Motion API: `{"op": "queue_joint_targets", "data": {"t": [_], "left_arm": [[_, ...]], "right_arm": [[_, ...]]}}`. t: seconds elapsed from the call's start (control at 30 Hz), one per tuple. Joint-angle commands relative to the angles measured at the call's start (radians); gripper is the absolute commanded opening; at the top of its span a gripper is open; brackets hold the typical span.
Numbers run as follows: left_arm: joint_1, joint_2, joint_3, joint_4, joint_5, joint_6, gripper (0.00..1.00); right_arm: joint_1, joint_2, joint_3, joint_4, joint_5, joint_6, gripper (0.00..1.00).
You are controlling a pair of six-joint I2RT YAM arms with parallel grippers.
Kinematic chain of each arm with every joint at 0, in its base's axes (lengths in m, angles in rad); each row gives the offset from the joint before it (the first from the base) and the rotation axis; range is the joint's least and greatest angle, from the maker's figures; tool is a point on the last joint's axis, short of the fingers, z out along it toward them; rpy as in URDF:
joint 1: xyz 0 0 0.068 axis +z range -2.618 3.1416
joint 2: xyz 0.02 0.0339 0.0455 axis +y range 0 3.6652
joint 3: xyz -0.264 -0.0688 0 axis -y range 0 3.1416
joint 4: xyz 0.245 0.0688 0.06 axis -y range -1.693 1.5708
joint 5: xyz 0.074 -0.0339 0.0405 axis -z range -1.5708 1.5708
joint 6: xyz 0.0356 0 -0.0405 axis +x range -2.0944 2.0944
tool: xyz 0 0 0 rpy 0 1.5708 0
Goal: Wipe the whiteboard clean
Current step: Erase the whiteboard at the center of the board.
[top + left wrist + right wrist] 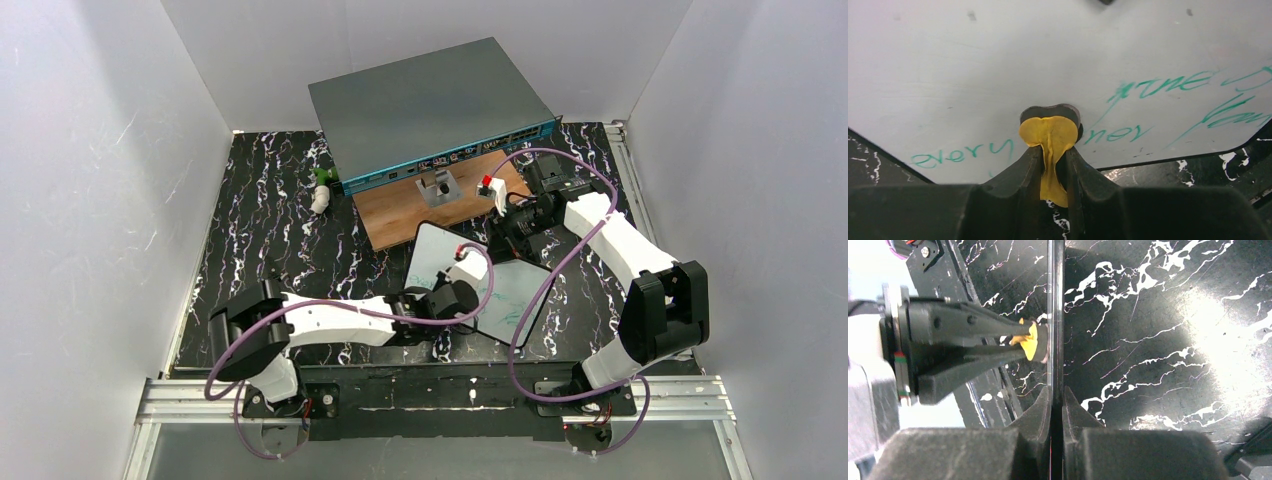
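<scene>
Whiteboard (515,295) sits at the near middle of the black marbled worktop (270,230), just ahead of both arm bases. It is gripped by one edge and seen edge-on from the right wrist, so it is not lying flat; exact tilt unclear.

Left fingers (1073,165): narrow gap, pinched on a yellow pad (1049,135). The pad's front bulges past the tips and presses against the board face. Green handwriting (1168,85) lies to either side of the contact spot and along the lower part of the board.

Right fingers (1044,407): closed tight on the board's thin rim, one finger on each face.

Farther back: wooden board (400,215) just beyond the whiteboard, with the grey box (430,95) and its teal front behind it.
</scene>
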Motion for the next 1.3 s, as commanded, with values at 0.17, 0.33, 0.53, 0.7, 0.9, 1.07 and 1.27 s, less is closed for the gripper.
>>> {"op": "queue_joint_targets", "data": {"t": [0.17,0.33,0.53,0.7,0.9,1.07,1.27], "left_arm": [[-0.118,0.188,0.193,-0.001,-0.067,-0.025,0.00],[-0.124,0.189,0.194,-0.009,-0.104,-0.036,0.00],[-0.084,0.130,0.143,-0.036,-0.181,-0.041,0.00],[-0.008,0.041,0.064,-0.051,-0.191,-0.060,0.00],[0.030,-0.013,0.028,-0.033,-0.179,-0.034,0.00],[0.014,0.002,0.050,0.015,-0.107,-0.006,0.00],[-0.071,0.087,0.140,0.030,-0.104,0.031,0.00]], "right_arm": [[0.022,0.015,0.003,-0.019,0.031,-0.060,0.01],[0.022,0.013,0.003,-0.023,0.027,-0.061,0.01],[0.022,0.001,0.004,-0.021,0.030,-0.062,0.01],[0.022,0.005,0.003,-0.023,0.025,-0.062,0.01],[0.022,0.000,0.004,-0.021,0.030,-0.062,0.01],[0.022,0.006,0.004,-0.022,0.029,-0.062,0.01],[0.022,0.006,0.002,-0.021,0.031,-0.062,0.01]]}}
